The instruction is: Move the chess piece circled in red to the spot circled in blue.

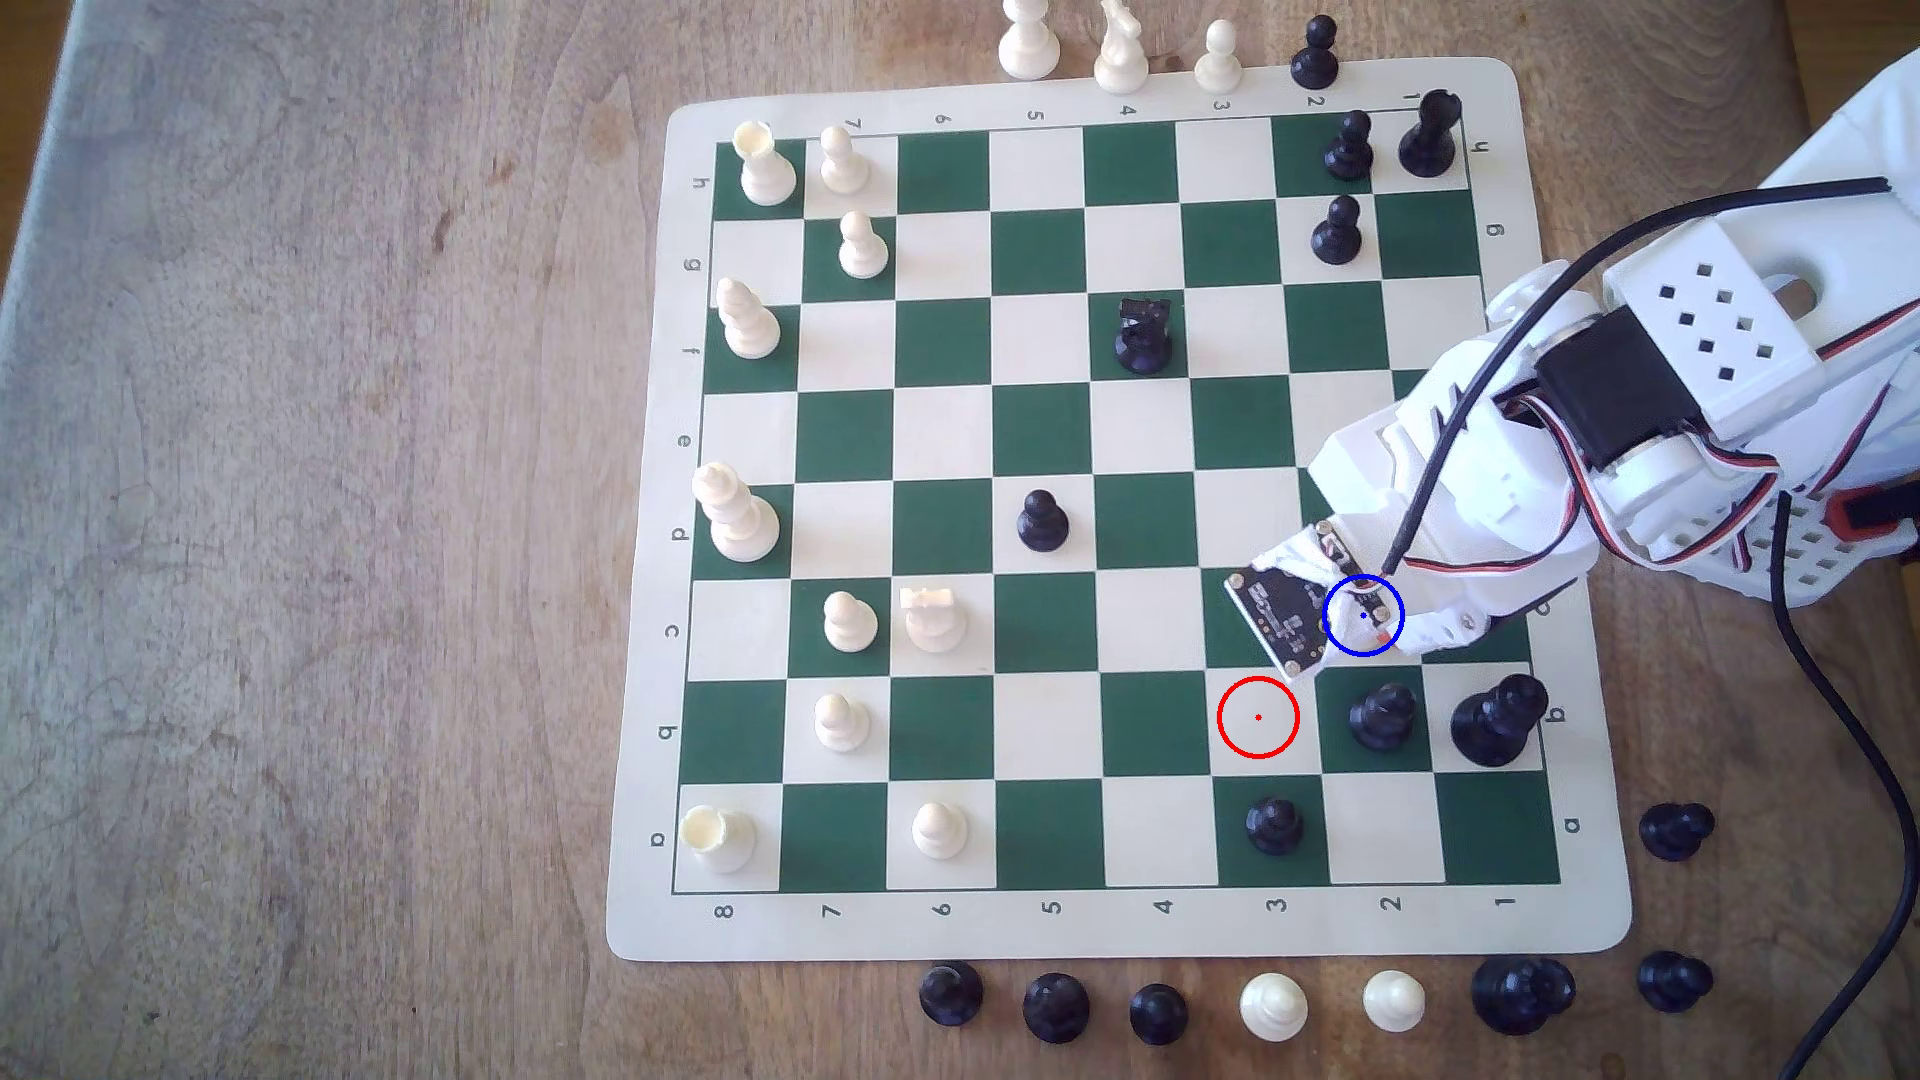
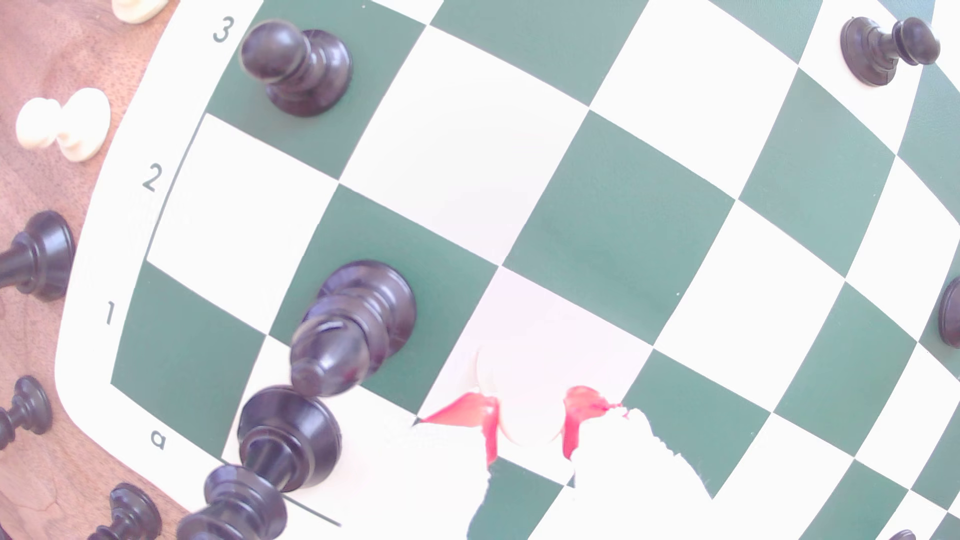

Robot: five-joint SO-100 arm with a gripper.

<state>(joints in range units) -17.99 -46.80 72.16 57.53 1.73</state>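
Note:
The cream pawn [image 2: 527,410] sits between my gripper's [image 2: 530,420] red-tipped fingers [image 2: 576,415], which press it from both sides. It is over a cream square [image 2: 556,316]; I cannot tell whether its base touches the board. In the exterior view my gripper [image 1: 1363,628] is over the blue circle [image 1: 1397,615], and the wrist and its camera board cover that square and the pawn. The red-circled cream square [image 1: 1258,717] has no piece on it.
A black bishop [image 1: 1382,717] [image 2: 358,322] stands one square from the gripper, with a taller black piece [image 1: 1496,722] beside it. A black pawn [image 1: 1274,826] is on the bottom row. Captured pieces [image 1: 1273,1005] line the table below the board. A black cable [image 1: 1849,727] hangs at the exterior view's right.

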